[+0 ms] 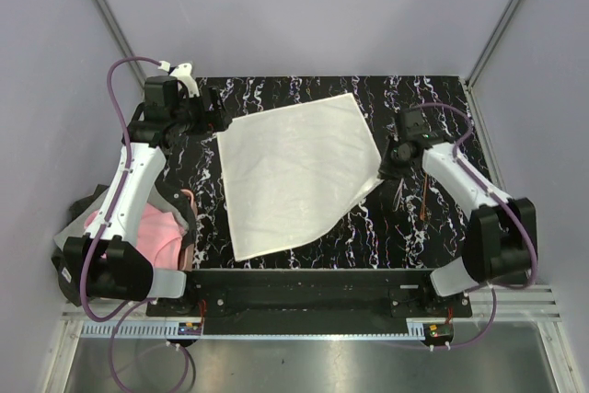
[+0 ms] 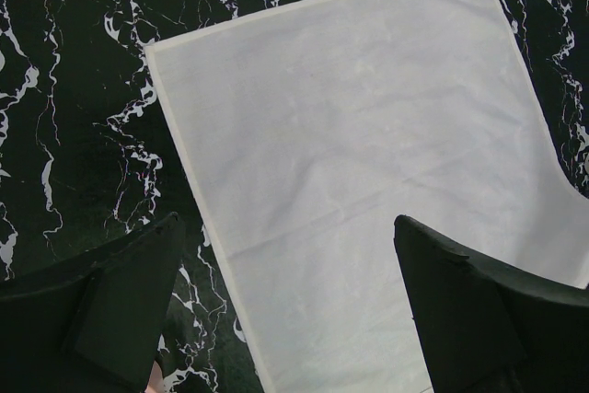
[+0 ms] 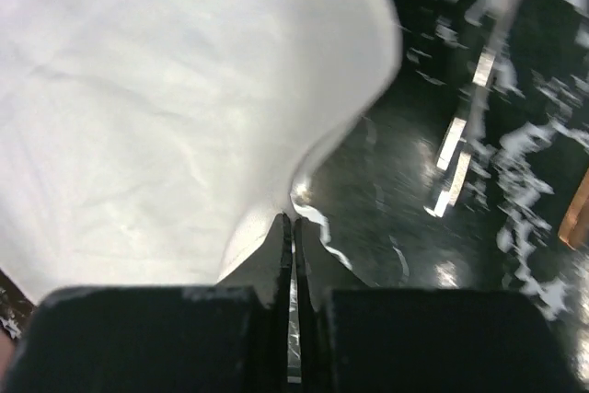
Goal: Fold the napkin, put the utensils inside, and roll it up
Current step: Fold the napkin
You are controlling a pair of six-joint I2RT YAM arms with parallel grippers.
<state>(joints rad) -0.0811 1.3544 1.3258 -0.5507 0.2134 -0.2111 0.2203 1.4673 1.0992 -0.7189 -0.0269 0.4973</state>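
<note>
- As the right claw (image 3: 293, 227) was pressed shut on the right corner of the plain cream square cloth napkin (image 1: 294, 172), that corner stood raised, I judge to begin the fold.
- The left claw (image 2: 287, 223) hung wide open above the far left corner, holding nothing, perhaps ready to pin it.
- The small silver metal fork (image 3: 451, 140) and thin copper-brown utensil (image 3: 575, 213) lay just beside, outside the cloth.
- The black marbled surface (image 1: 414, 98) stood between pale lilac walls (image 1: 304, 6).

Napkin (image 1: 294, 172) lies on the table (image 1: 405, 241), fork (image 1: 398, 195) seemingly just right.
</note>
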